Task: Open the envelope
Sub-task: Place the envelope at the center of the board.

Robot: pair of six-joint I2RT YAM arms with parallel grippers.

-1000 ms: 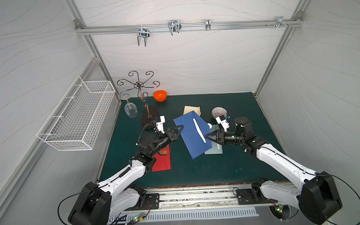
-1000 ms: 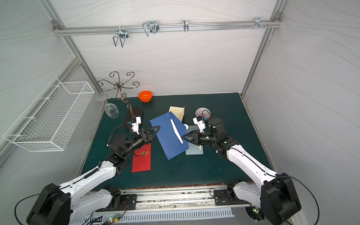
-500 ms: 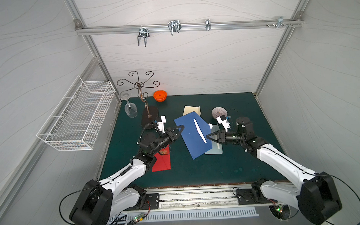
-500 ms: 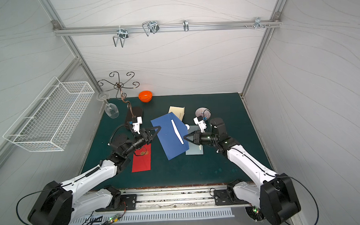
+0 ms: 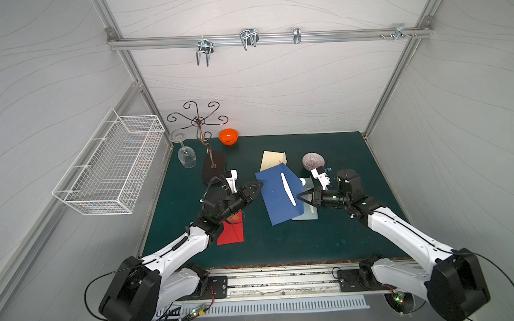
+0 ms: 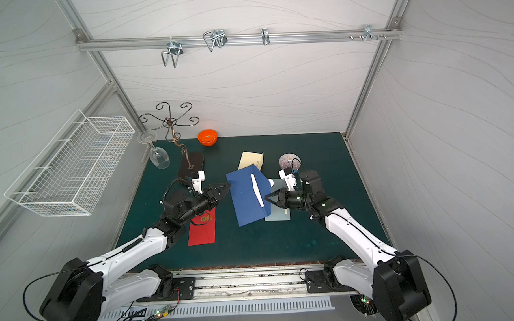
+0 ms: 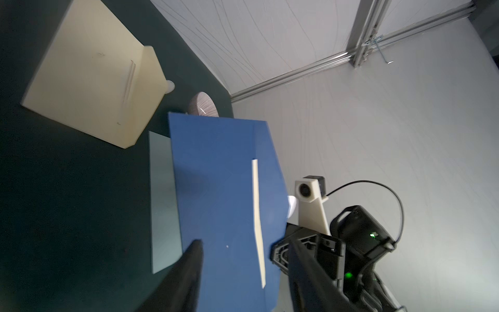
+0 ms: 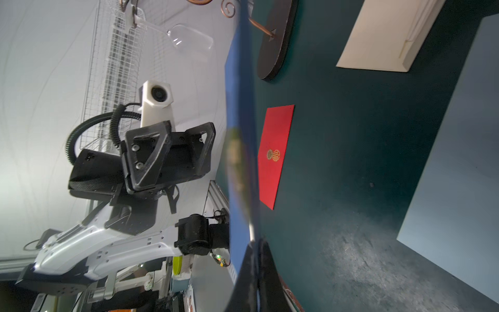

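The blue envelope [image 5: 277, 193] [image 6: 246, 194] hangs tilted above the green table, a white strip [image 5: 287, 189] running down its flap side. My right gripper [image 5: 298, 196] [image 8: 256, 243] is shut on the envelope's right edge; its wrist view shows the envelope [image 8: 240, 108] edge-on between the closed fingers. My left gripper [image 5: 261, 184] [image 7: 244, 240] stands open at the envelope's left edge. In the left wrist view the blue sheet [image 7: 224, 189] reaches in between the two spread fingers [image 7: 191, 270] without either pressing on it.
On the table lie a red envelope [image 5: 231, 229], a cream envelope [image 5: 273, 159] and a pale blue one [image 5: 309, 215] under the blue one. A patterned bowl [image 5: 313, 160], an orange bowl [image 5: 228, 136], a glass stand [image 5: 212, 168] with a wine glass [image 5: 186, 157] stand behind. A wire basket [image 5: 112, 166] hangs on the left wall.
My right gripper has closed on the envelope's right edge. My left gripper, shut on the left edge before, has opened and let go. The envelope has hardly moved.
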